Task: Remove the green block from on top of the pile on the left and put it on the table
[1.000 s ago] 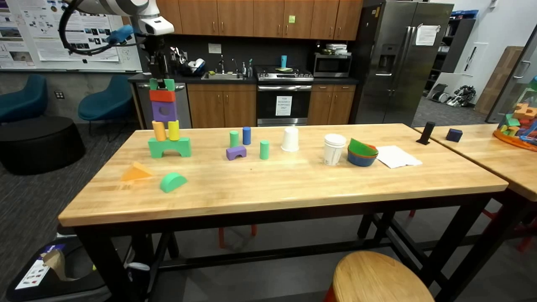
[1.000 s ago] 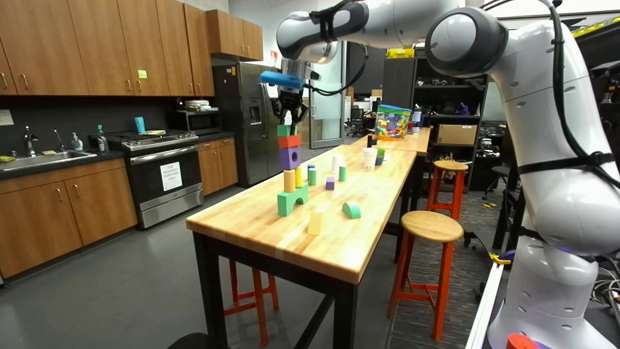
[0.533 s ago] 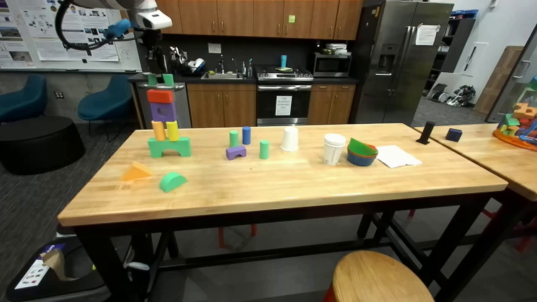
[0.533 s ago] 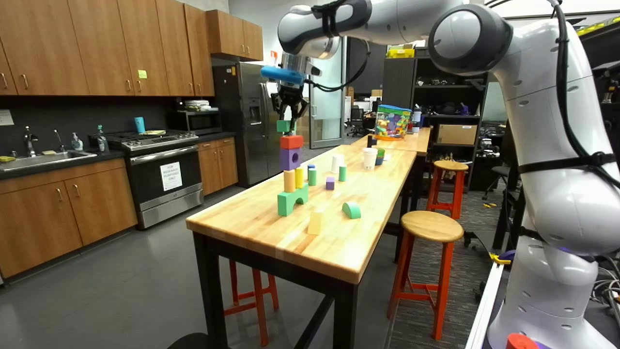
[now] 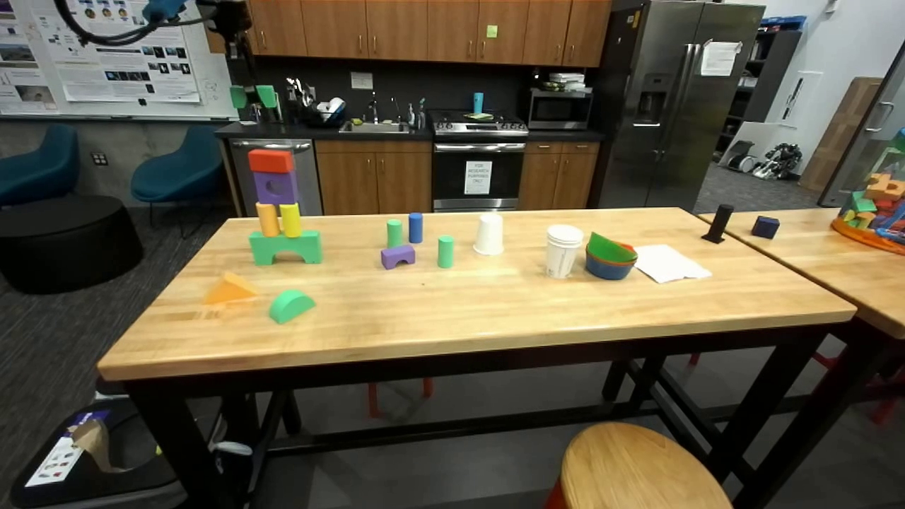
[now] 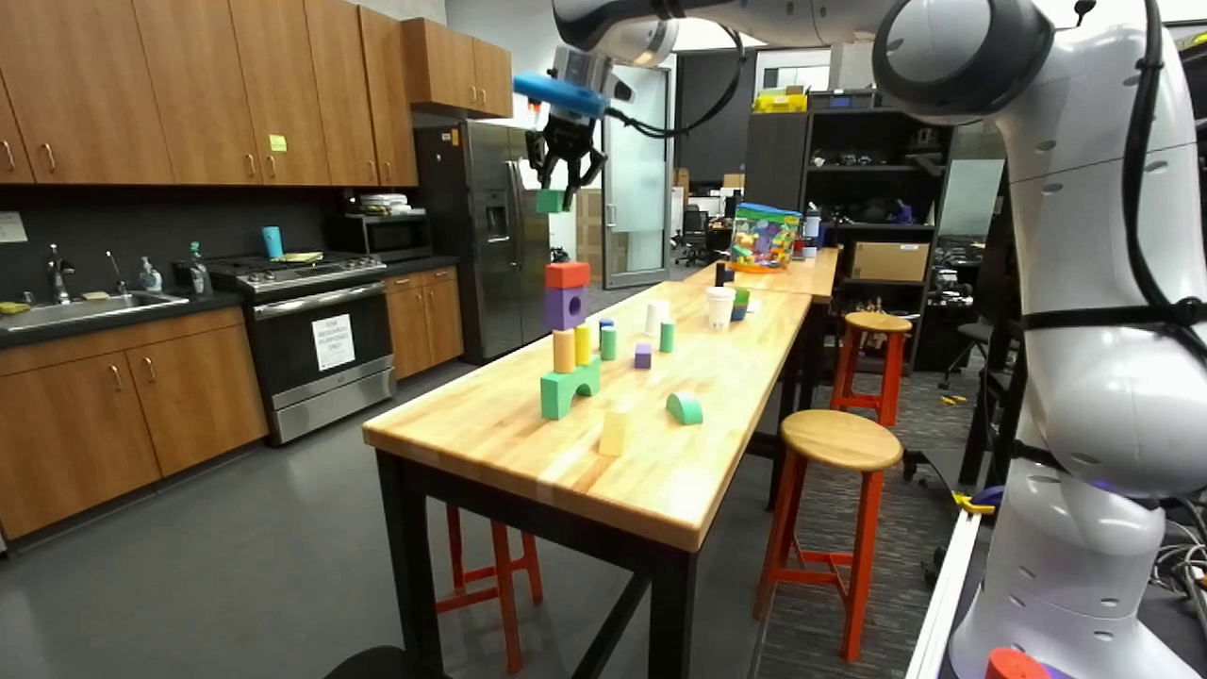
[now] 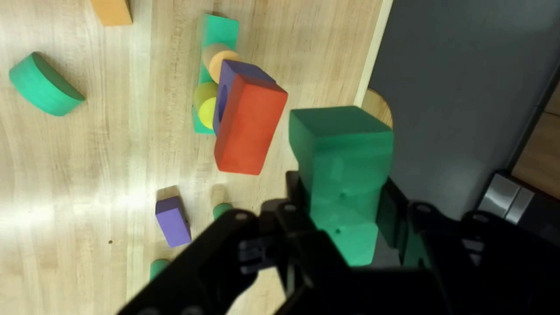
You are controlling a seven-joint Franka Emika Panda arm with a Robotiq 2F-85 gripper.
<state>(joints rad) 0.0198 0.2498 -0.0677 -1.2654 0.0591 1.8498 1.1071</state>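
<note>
Pincer (image 7: 343, 202): closed on the green block (image 6: 549, 201), gripping it across the middle, well higher than the table (image 5: 495, 304) from where I stand
Green block: held in the pincer, roughly level, off the pile (image 5: 271, 212) with a gap beneath it, not yet set down
Red block (image 7: 253, 127): top piece of the pile, below the pincer and a little to one side; the careful route, I judge, is sideways at this height, with no dip over it
Yellow cylinder (image 6: 583, 345) and orange cylinder (image 6: 563, 352): slim props farther below the pincer; a bump to either would likely bring down what they carry, so a wide swing is the wiser one
Half-round block (image 7: 46, 85): on the table, far below the pincer and past the pile; best given room at landing
Table: its edge seemingly near beneath the pincer, so the green block should come inward first, then descend slowly and straight, its underside fully seated before the grip loosens, and the pincer rise straight up afterward
</note>
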